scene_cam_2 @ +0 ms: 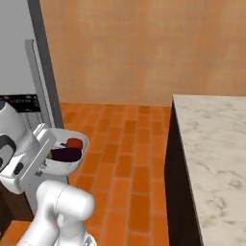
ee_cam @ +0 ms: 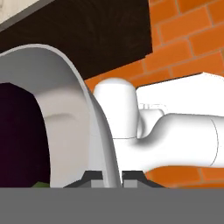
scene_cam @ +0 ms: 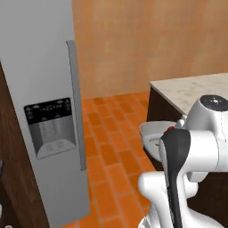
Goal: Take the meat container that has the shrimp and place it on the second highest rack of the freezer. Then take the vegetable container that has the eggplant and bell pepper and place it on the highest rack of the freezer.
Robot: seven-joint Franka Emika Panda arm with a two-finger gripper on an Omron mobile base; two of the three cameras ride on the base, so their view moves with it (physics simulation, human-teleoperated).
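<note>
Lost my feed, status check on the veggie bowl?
Gripper shut on vegetable container rim. Bowl off the counter, pepper and eggplant inside. Freezer door to the left.

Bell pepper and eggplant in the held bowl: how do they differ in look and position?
The bell pepper is red, rounded and compact; the eggplant is dark purple and elongated. In the right base view the pepper sits farther back, the eggplant lies across the front. Both rest inside the white vegetable container, whose rim the fingers pinch, off the counter.
</note>
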